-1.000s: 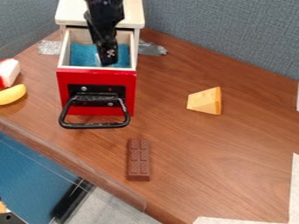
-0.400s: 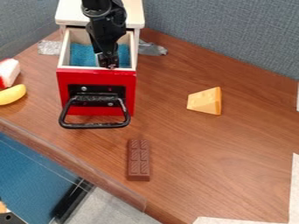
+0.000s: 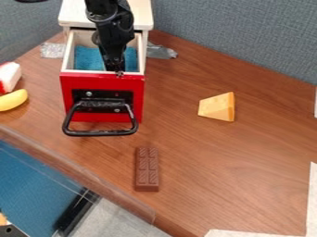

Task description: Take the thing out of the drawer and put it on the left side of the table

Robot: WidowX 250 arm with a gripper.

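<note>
Far left of view: a red-and-white block (image 3: 9,77), a yellow banana (image 3: 13,99) close in front of it. Next, a silver tape patch (image 3: 53,50) on the wood-grained desk (image 3: 186,148), beside a cabinet with a pale top (image 3: 141,14).

The cabinet's drawer (image 3: 102,82) is pulled out: red front, pale walls, black loop handle (image 3: 99,133). Inside, a blue surface (image 3: 86,59); whether lining or object, I cannot tell. My gripper (image 3: 117,70) hangs over the drawer, tip near the inner side of its front panel. State of my jaws: cannot tell whether clenched, released or grasping anything. Position of the task's thing: uncertain, as I cannot make it out for sure at the drawer.

Farther right, a second silver patch (image 3: 160,52) by the cabinet. Brown chocolate bar (image 3: 147,169) lies lengthwise toward the near edge. Then a yellow cheese wedge (image 3: 217,107), well apart from the drawer.
</note>
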